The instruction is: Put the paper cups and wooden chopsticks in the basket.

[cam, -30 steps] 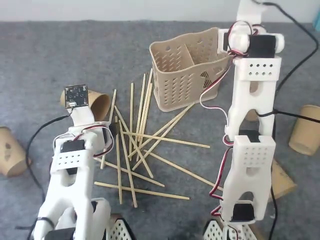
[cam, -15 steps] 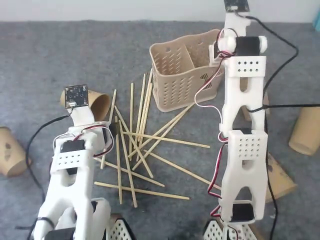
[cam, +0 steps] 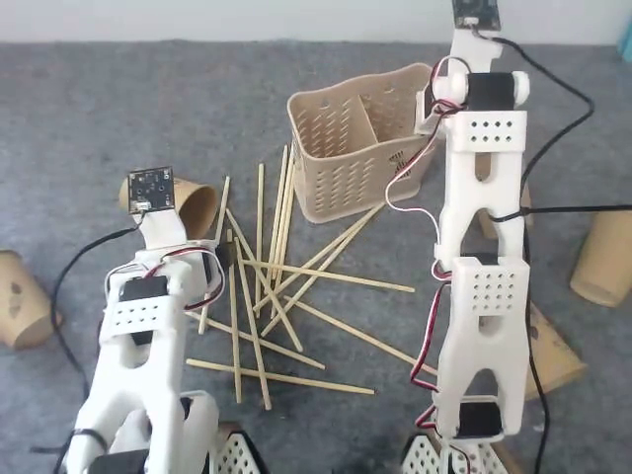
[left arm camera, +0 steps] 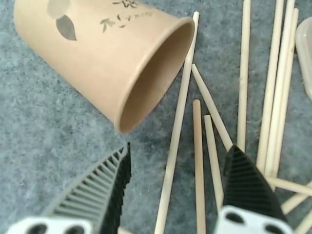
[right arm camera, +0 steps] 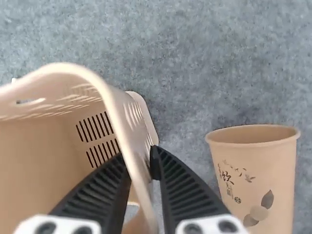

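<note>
My left gripper (left arm camera: 178,165) hangs open just above the carpet, its fingers (left arm camera: 105,187) astride a wooden chopstick (left arm camera: 178,131). A paper cup (left arm camera: 102,53) lies on its side right in front of it, mouth towards the sticks. In the high view that cup (cam: 193,207) lies left of the scattered chopsticks (cam: 267,281). My right gripper (right arm camera: 140,163) is shut on the side wall of the beige basket (right arm camera: 105,105), one finger inside and one outside. The basket (cam: 351,143) stands tilted at the far middle. A paper cup (right arm camera: 253,168) lies on its side beside it.
More paper cups lie at the left edge (cam: 20,296), at the right edge (cam: 602,255) and beside the right arm's base (cam: 553,355). Grey carpet (cam: 148,109) covers the table. The right arm (cam: 484,247) stretches over the right side.
The right arm has come down to the basket's right wall. The basket has since shifted a little to the left and tilted. The left arm has kept still.
</note>
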### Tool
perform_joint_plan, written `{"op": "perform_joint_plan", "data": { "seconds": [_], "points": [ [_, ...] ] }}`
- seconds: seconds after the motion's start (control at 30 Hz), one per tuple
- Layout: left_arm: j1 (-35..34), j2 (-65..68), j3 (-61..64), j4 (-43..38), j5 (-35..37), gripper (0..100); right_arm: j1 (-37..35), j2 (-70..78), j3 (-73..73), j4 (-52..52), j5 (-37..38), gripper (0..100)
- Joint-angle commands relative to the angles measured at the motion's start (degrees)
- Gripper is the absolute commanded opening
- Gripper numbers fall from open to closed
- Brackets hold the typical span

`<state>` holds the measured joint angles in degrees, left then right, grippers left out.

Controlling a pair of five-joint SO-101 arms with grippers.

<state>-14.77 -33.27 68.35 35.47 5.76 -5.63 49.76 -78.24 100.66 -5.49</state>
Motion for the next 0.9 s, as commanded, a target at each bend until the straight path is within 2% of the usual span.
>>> {"op": "perform_joint_plan", "data": {
  "seconds": [0.0, 0.37, 0.6, 0.67, 0.87],
  "points": [
    [0.1, 0.2, -2.4, -1.7, -0.6, 29, 0.4, -6.4, 4.9, 2.3, -3.8, 0.7],
    [0.2, 0.2, -2.4, -1.7, -0.6, 29, 1.5, -24.0, 25.6, 2.3, -8.6, 0.6],
    [0.2, 0.2, -2.4, -1.7, -0.6, 29, 1.6, -26.6, 30.8, 1.6, -7.9, 0.9],
    [0.2, 0.2, -2.4, -1.7, -0.6, 29, 1.5, -25.8, 30.8, 0.7, -4.9, 1.2],
    [0.2, 0.1, -2.3, -1.6, -0.6, 29, 1.6, -26.1, 30.5, 0.2, -2.6, 15.3]
  ]
}}
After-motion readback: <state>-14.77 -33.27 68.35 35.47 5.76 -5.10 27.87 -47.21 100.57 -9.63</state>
